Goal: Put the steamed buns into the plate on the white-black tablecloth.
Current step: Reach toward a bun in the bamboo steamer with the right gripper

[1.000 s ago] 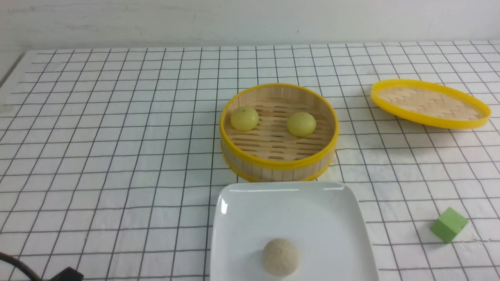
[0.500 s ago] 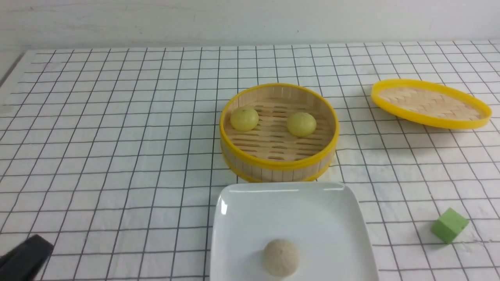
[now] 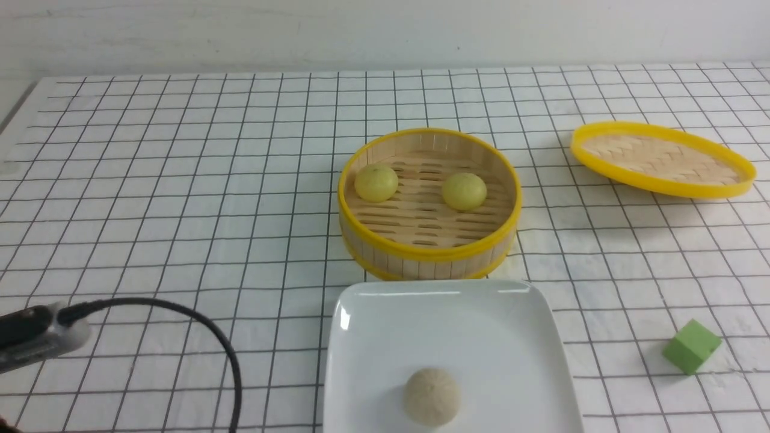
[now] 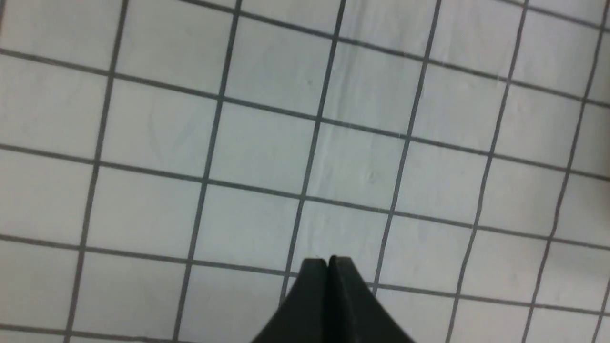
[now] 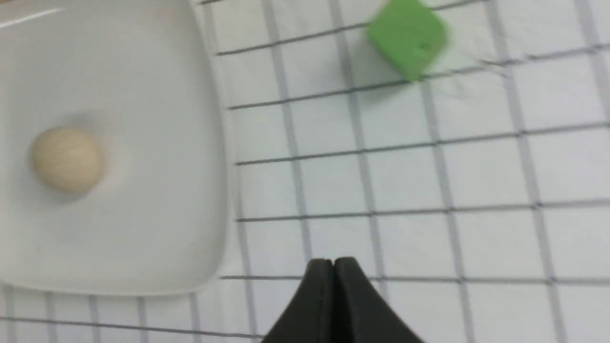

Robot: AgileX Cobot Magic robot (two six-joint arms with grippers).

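Two yellow-green steamed buns [image 3: 376, 183] [image 3: 464, 191] lie side by side in the round bamboo steamer basket [image 3: 428, 251]. Nearer to me is the white square plate [image 3: 373, 325] on the white-black tablecloth [image 3: 180, 180], holding a beige-grey round bun [image 3: 432, 396]. My left gripper [image 4: 328, 261] is shut with nothing in it, above bare cloth. Part of the left arm [image 3: 36, 334] shows at the lower left of the front view. My right gripper [image 5: 333, 261] is shut and empty, above cloth beside the plate [image 5: 209, 143]. The yellow-green buns are out of both wrist views.
The yellow-rimmed woven lid [image 3: 662, 159] lies at the far right. A green cube [image 3: 690, 346] [image 5: 408, 35] sits on the cloth right of the plate. A black cable [image 3: 198, 331] loops from the left arm over the near left cloth.
Both grippers have closed. The left arm has turned within the front view at the lower left, its cable now arching over the cloth. The buns, plate and basket have not moved.
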